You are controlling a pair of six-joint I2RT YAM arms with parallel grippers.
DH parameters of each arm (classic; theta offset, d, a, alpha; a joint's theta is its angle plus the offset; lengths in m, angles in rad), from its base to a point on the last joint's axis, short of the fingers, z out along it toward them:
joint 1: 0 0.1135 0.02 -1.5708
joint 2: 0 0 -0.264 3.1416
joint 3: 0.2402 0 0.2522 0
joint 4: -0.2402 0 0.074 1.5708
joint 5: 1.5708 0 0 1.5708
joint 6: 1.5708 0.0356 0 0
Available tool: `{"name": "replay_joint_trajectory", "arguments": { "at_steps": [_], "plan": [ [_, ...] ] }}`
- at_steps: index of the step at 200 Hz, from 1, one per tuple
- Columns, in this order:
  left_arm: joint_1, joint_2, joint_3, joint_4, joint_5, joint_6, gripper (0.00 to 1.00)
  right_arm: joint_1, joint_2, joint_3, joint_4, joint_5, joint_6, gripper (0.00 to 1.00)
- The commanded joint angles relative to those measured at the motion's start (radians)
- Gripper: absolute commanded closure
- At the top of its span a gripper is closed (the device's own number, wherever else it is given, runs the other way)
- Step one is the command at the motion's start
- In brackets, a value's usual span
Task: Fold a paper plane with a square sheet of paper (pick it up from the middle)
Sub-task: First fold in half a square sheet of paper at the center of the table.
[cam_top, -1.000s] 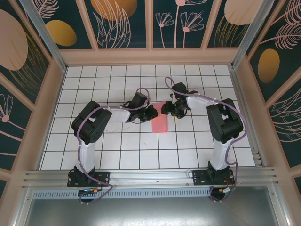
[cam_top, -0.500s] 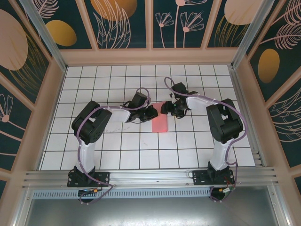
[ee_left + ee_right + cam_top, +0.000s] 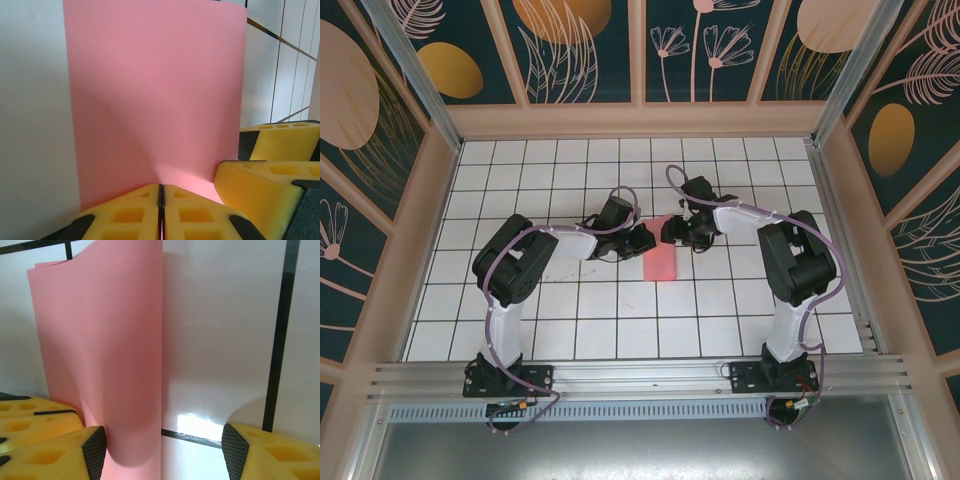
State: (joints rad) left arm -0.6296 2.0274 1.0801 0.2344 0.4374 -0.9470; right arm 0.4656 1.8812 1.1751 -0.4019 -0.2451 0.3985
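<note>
The left gripper (image 3: 161, 200) is pinched tight on the left edge of the thin salmon-pink square sheet of paper (image 3: 155, 100), which lies doubled over on the white gridded table (image 3: 580, 300). The right gripper (image 3: 165, 452) stands apart around its fold. This looks like the creasing step. Next, it needs a firm press along that edge.

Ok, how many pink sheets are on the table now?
1. The square sheet of paper, folded over, lies at the middle of the table; the left gripper is shut on one edge, the open right gripper sits at its fold. Anything beneath would be hidden.
</note>
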Motion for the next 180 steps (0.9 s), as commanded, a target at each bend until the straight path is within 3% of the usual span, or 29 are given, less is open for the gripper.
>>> {"name": "replay_joint_trajectory", "arguments": {
  "at_steps": [1, 34, 108, 180],
  "plan": [
    [-0.004, 0.021, 0.027, 0.000, 0.007, 0.015, 0.90, 0.019, 0.028, 0.040, -0.078, 0.084, -0.002, 0.34],
    [-0.003, -0.041, 0.019, -0.014, -0.014, 0.024, 0.86, 0.019, 0.027, 0.026, -0.069, 0.087, -0.002, 0.34],
    [-0.003, -0.210, -0.059, -0.058, -0.245, -0.029, 0.84, 0.018, 0.043, 0.022, -0.077, 0.114, 0.007, 0.35],
    [-0.003, -0.159, -0.042, -0.036, -0.178, -0.029, 0.83, 0.016, 0.053, 0.022, -0.088, 0.133, 0.006, 0.38]
  ]
}}
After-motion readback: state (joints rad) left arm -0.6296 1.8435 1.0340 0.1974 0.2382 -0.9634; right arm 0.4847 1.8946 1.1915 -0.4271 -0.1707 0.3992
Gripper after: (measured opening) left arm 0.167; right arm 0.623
